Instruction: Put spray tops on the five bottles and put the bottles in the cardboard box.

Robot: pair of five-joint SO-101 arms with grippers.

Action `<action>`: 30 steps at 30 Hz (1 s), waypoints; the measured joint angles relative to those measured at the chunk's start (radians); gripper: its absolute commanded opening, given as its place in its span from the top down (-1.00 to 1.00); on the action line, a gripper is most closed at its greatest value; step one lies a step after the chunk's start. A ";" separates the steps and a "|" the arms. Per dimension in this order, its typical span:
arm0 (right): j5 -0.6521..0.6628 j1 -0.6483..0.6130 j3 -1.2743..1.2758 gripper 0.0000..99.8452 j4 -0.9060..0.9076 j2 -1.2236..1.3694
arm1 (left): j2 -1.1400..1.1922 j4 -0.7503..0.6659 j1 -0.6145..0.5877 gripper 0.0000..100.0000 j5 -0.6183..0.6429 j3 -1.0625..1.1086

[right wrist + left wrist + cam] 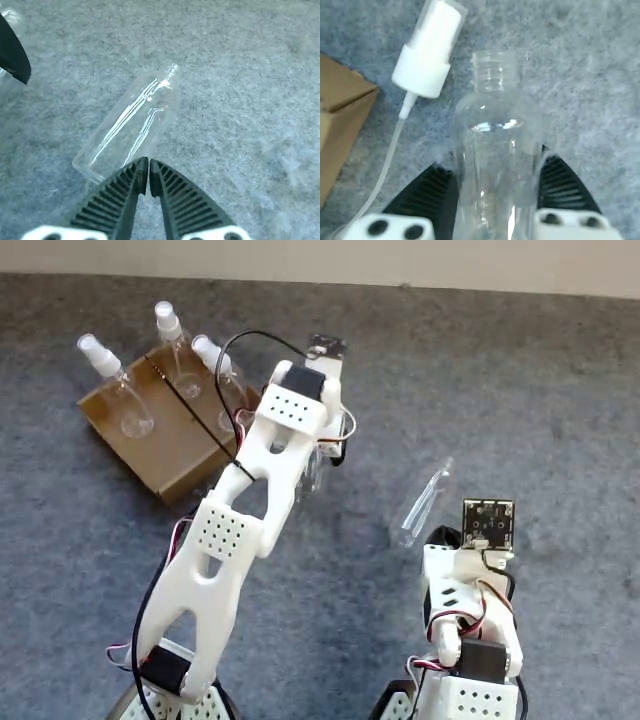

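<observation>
Left pincer [496, 176] grips an uncapped bottle [495, 120] beside a spray top [424, 67].

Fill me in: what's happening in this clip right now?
The left hand grips an uncapped bottle by its body, near the cardboard box. A loose spray top lies on the grey surface beside that bottle's neck. Three capped bottles already stand in the box. The right hand is shut and empty, just short of a second uncapped bottle lying on its side.
</observation>
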 measured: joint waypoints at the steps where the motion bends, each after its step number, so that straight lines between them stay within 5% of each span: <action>1: 0.000 0.000 0.000 0.99 0.000 0.000 | 0.000 0.012 0.000 0.95 0.000 -0.015; 15: 0.000 0.000 0.000 0.99 0.000 0.000 | -0.227 0.035 0.028 0.95 0.000 -0.166; 30: 0.000 0.000 0.000 0.98 0.000 0.000 | -0.769 0.035 0.031 0.95 -0.002 0.353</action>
